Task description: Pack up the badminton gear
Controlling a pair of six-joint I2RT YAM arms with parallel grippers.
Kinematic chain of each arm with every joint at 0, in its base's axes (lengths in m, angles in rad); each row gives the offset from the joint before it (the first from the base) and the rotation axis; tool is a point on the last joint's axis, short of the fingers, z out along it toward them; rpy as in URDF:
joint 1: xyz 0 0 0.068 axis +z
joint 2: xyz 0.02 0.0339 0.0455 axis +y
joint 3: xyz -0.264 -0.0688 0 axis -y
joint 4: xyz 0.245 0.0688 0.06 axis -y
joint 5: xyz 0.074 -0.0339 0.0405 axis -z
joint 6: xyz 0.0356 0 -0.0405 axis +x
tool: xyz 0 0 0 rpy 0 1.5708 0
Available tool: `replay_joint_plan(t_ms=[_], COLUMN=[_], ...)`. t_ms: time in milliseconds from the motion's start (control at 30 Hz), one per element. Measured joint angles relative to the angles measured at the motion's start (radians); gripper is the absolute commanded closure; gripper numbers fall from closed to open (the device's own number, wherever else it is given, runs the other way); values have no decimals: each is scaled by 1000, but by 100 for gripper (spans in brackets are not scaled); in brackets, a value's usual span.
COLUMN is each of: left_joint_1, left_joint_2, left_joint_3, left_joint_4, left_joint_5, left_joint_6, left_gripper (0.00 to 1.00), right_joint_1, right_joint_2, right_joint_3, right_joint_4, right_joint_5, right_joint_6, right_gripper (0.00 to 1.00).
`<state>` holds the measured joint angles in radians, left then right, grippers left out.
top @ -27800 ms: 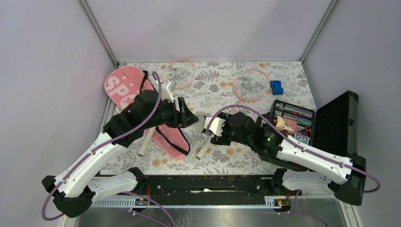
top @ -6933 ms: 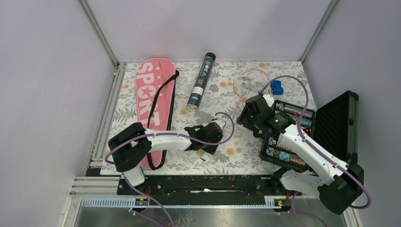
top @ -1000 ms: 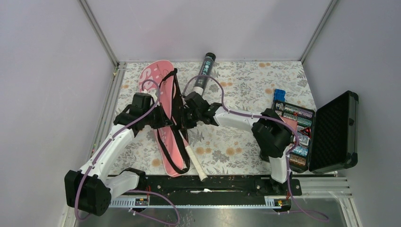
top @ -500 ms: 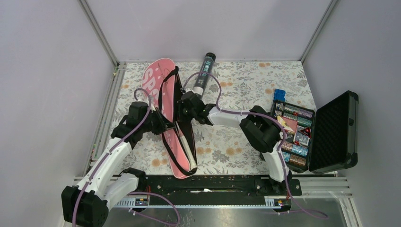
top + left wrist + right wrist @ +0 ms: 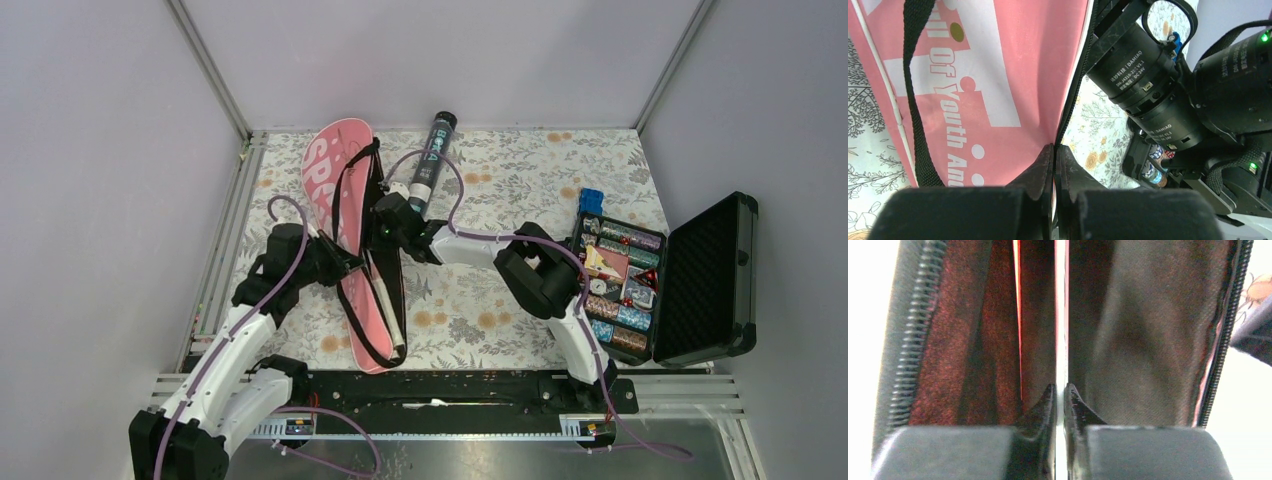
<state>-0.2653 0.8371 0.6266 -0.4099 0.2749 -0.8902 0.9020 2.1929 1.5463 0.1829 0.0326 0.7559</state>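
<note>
The long pink "SPORT" bag (image 5: 330, 185) lies slantwise at the left, its black zip edge open. My left gripper (image 5: 350, 268) is shut on that zip edge (image 5: 1068, 115), pinching the pink fabric (image 5: 1013, 75). My right gripper (image 5: 383, 228) reaches into the opening and is shut on a racket's thin white shaft (image 5: 1060, 315), with the bag's dark lining (image 5: 1143, 330) on both sides. The racket's cream handle (image 5: 387, 305) lies along the bag's open near half. The black tube with teal print (image 5: 428, 165) lies just beyond the right gripper.
An open black case (image 5: 618, 285) of patterned rolls stands at the right, its lid (image 5: 710, 280) raised. A small blue toy (image 5: 590, 200) sits just behind it. The flowered mat (image 5: 500, 300) covers the table. The right arm (image 5: 1168, 100) crowds close beside the left gripper.
The racket has slid deeper into the bag: its handle stuck out past the near end and now lies within it. Both grippers moved toward the far side, and the bag shifted with them.
</note>
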Motion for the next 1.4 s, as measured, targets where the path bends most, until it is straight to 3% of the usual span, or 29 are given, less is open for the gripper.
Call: replay_joint_plan(t_ms=[67, 100, 167, 233, 367, 500, 600, 800, 967, 1133, 1300, 1400], left_joint_1=[0, 0, -3, -6, -6, -1, 20, 130, 267, 380, 420, 434], left_joint_2=[-6, -6, -5, 2, 44, 89, 110, 161, 181, 203, 225, 222], left_joint_3=[-10, -10, -9, 3, 79, 163, 188, 168, 100, 42, 3, -21], left_joint_4=[2, 1, 0, -14, -98, -199, -258, -316, -314, -299, -287, -271], left_joint_5=[-18, -24, -29, -48, -166, -317, -438, -528, -494, -399, -343, -310], left_joint_6=[-11, -19, -27, -22, -20, -19, -32, -40, -40, -7, 16, 19], left_gripper=[80, 66, 48, 36, 26, 16, 13, 10, 14, 14, 16, 21], right_joint_1=[3, 5, 4, 1, -4, -5, -3, 31, 124, 209, 218, 217], right_joint_2=[4, 4, 4, 4, -26, -128, -239, -351, -353, -315, -246, -183], right_joint_3=[0, 0, 9, 25, 32, -39, -141, -271, -345, -319, -291, -248], right_joint_4=[0, 0, 2, -25, -143, -222, -224, -195, -152, -149, -148, -156], right_joint_5=[6, 12, 19, 19, 8, -15, -62, -144, -146, -119, -101, -90], right_joint_6=[11, 10, 3, -9, -42, -51, -50, -10, 76, 101, 132, 138], right_gripper=[64, 55, 39, 33, 23, 23, 25, 28, 26, 29, 32, 41])
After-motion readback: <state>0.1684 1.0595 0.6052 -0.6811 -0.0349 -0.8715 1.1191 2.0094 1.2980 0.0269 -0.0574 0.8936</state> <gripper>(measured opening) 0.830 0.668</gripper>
